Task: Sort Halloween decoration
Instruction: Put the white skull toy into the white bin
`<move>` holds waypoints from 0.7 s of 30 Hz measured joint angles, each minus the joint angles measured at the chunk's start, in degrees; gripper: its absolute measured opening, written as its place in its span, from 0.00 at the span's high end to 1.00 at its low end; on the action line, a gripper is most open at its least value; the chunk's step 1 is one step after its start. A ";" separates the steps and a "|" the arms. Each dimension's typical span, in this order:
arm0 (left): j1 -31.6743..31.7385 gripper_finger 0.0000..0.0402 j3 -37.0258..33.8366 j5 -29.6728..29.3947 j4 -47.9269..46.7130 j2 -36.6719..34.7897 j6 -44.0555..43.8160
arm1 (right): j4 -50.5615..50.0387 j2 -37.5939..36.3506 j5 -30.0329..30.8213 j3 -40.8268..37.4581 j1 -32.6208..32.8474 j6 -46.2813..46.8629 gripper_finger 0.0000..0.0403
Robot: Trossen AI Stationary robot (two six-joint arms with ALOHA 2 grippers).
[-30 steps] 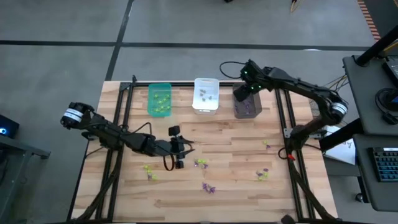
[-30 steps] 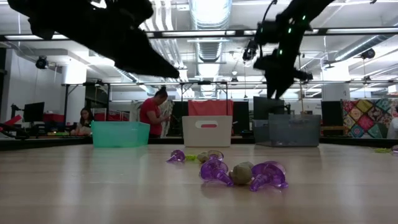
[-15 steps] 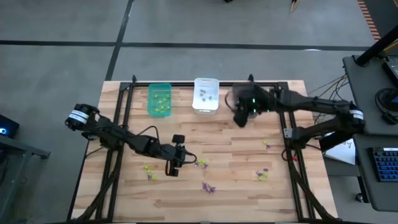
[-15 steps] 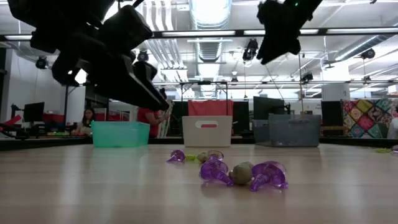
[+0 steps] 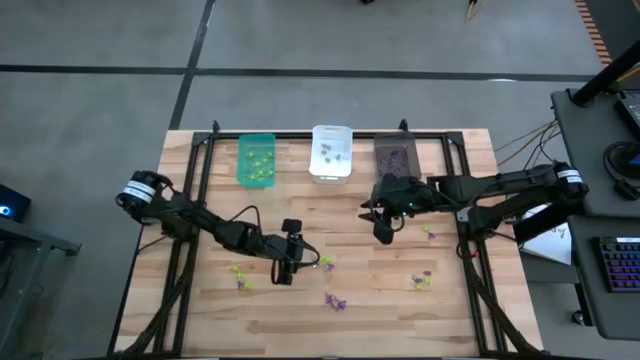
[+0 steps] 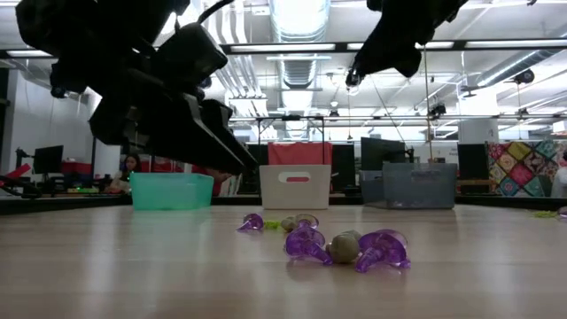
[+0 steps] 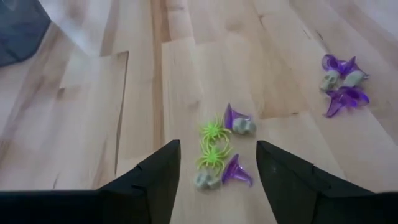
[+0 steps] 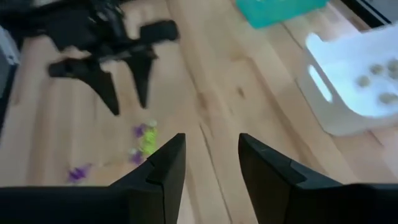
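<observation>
The Halloween decoration lies in small clusters on the wooden table [image 5: 200,300]. One cluster [image 7: 219,149] holds yellow-green spiders, purple cones and greyish bits. It lies just ahead of my left gripper [image 7: 217,180], which stands open low over the table [image 5: 298,258], its fingers to either side of the cluster and apart from it. More pieces lie at the near middle [image 5: 335,300], left [image 5: 238,273] and right [image 5: 422,282]. My right gripper [image 5: 382,225] hangs open and empty above the table's middle, high in the low view [image 6: 399,40].
Three bins stand in a row at the far edge: green [image 5: 256,160], white [image 5: 331,153] holding greyish pieces, and dark grey [image 5: 396,158]. A purple and greyish cluster [image 6: 345,246] sits close to the low camera. Black frame rails [image 5: 190,250] run along both table sides.
My right gripper has swung away from above the dark grey bin toward the table's middle and near side, turning as it went. My left gripper has sunk toward the table and edged toward its near side, closer to the cluster ahead of it.
</observation>
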 joint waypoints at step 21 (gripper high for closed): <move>2.96 0.55 -0.13 -0.04 5.47 7.36 -2.01 | 1.04 0.31 0.58 -0.55 1.00 -0.06 0.67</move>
